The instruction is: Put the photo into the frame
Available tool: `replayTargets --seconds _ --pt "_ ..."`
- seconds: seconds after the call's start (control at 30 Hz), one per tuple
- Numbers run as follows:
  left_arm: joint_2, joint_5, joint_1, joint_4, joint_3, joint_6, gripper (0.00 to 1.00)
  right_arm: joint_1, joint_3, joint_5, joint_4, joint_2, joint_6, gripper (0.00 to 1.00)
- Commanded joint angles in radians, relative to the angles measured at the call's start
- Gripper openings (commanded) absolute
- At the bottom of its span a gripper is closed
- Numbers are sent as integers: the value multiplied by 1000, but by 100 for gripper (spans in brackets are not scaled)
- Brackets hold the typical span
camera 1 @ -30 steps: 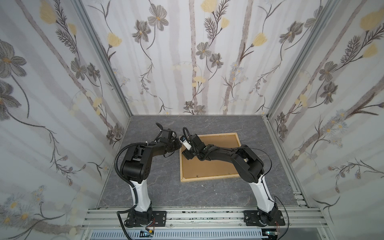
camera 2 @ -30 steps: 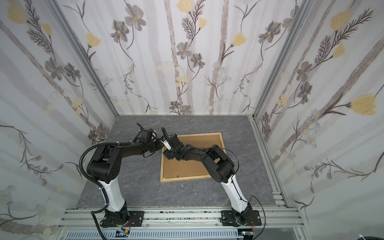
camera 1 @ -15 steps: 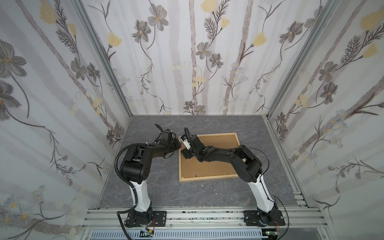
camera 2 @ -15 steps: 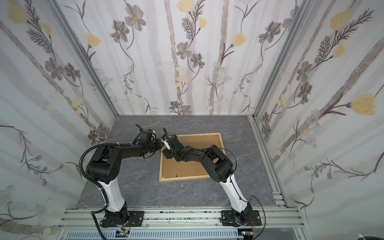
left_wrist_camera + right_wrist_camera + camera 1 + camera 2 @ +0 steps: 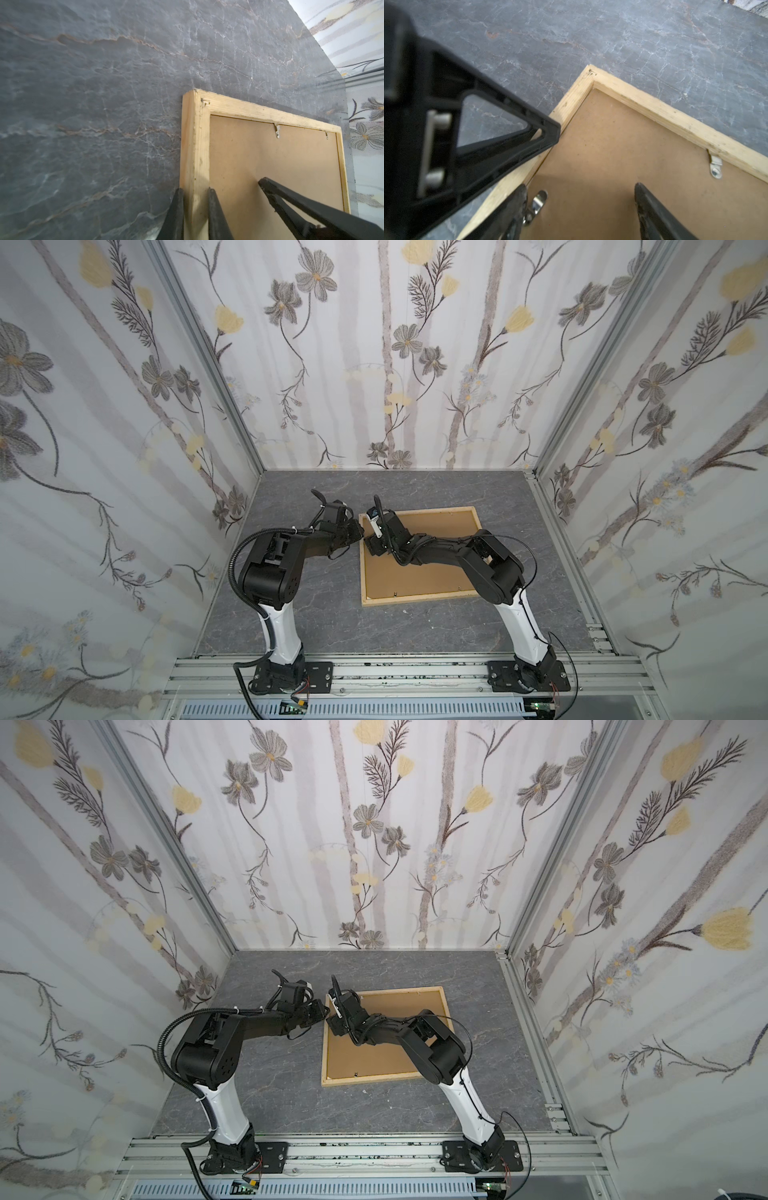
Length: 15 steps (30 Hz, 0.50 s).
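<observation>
Open table (image 5: 332, 614) surrounds the frame (image 5: 194, 135); our left gripper (image 5: 195, 190) clamps its left strip, our right gripper (image 5: 579, 186) gapes above the backing (image 5: 612, 155).

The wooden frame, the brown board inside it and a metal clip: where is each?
the frame (image 5: 195, 145): left wrist view, on its pale wooden side rail.
the brown board (image 5: 411, 578): in a top view, on a bare part near the front rail.
metal clip (image 5: 715, 168): right wrist view, on its screwed tab.

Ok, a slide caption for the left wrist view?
Left hand pinches a side rail of the frame near its corner; brown backing panel sits inside.
</observation>
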Motion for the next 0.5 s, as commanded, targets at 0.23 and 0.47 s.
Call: replayTargets --seconds 0.23,0.47 --pt "14 36 6 -197 23 -7 9 -14 11 25 -81 -92 -13 81" --pt "14 40 6 -189 13 -7 9 -55 87 24 -176 -28 -16 81"
